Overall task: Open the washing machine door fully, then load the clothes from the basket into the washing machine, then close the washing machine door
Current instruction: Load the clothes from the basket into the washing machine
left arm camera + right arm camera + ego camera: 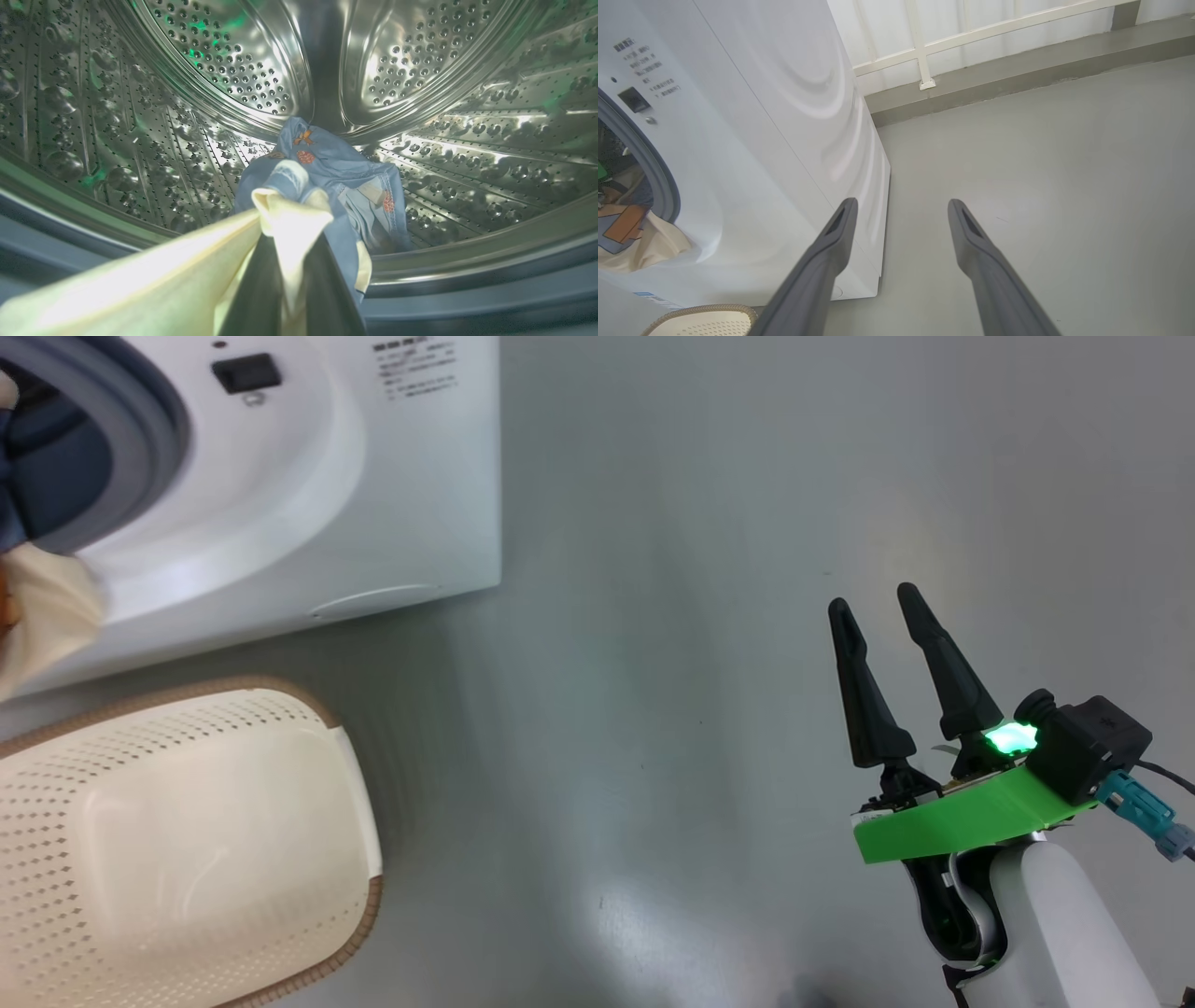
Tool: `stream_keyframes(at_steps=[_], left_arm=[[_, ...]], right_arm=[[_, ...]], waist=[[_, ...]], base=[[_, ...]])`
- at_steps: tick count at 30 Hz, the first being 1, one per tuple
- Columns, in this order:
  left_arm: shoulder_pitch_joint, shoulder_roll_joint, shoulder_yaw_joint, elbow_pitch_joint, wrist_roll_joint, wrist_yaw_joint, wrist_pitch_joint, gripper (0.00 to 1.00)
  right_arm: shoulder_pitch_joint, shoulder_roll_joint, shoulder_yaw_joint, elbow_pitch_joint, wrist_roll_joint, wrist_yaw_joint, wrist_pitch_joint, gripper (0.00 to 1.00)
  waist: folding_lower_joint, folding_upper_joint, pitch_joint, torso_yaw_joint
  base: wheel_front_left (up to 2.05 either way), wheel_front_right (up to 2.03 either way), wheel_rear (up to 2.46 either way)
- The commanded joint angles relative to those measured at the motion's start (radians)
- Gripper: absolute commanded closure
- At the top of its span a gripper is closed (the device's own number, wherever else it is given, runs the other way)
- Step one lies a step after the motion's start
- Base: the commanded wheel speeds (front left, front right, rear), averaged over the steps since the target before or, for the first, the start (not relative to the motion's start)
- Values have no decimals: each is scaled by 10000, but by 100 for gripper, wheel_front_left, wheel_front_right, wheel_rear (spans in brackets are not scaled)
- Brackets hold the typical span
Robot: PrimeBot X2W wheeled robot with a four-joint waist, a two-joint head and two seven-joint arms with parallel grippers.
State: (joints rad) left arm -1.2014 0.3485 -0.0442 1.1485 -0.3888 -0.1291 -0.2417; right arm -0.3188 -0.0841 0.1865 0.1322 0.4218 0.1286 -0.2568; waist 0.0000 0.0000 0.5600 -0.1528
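Two cloths: blue printed clothes (327, 168) heaped low in drum (233, 60), cream one trailing out over the lip | left pincer (292, 233) clenched on cream fold | judged light, limp, snag-prone; best pinched at a bunched fold | drum glossy perforated steel | right pincer (874, 598) released over floor (700, 523)

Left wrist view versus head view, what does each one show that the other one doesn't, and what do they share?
Left wrist view: the inside of the steel drum, a blue printed garment lying in it, and the left claw shut on a cream cloth. Head view: the basket, the grey floor, the white front of the washer and the open right claw. Shared: the cream cloth and the grey-blue door seal.
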Motion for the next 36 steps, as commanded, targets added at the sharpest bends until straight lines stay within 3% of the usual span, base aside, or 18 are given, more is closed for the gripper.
stream_keyframes(at_steps=[1,6,10,15,19,22,23,25,27,36], left_arm=[[-249,680,-56,-90,-25,-16,-7,100],[-841,1021,-461,-627,-215,-16,-181,100],[-821,1253,237,-2763,-331,-16,-195,100],[-196,1114,1096,-4686,134,-16,-198,100],[358,901,1088,-4386,272,-16,-199,100],[445,885,816,-3668,225,-16,-199,89],[436,873,709,-3338,156,-16,-199,80],[334,932,454,-2848,87,-16,-199,55],[199,949,177,-2131,-14,-16,-200,0],[-375,923,-1123,-323,-756,-16,-106,0]], right_arm=[[-25,72,246,-257,-148,21,-49,0],[-108,94,207,-344,-171,21,-49,0],[-180,115,129,-417,-203,21,-49,0],[-317,155,169,-425,-230,21,-49,0],[-375,165,225,-415,-233,21,-49,0],[-350,161,248,-396,-240,21,-49,0],[-334,162,256,-388,-242,21,-49,0],[-305,160,275,-377,-242,21,-49,0],[-270,148,290,-359,-236,21,-49,0],[-230,109,377,-323,-196,21,-49,0]], waist=[[0,0,189,-164],[0,0,417,-221],[0,0,638,-189],[0,0,775,-164],[0,0,763,-131],[0,0,717,-101],[0,0,691,-91],[0,0,645,-72],[0,0,577,-45],[0,0,294,63]], base=[[0,0,0],[0,0,0],[0,0,0],[0,0,0],[0,0,0],[0,0,0],[0,0,0],[0,0,0],[0,0,0],[0,0,0]])
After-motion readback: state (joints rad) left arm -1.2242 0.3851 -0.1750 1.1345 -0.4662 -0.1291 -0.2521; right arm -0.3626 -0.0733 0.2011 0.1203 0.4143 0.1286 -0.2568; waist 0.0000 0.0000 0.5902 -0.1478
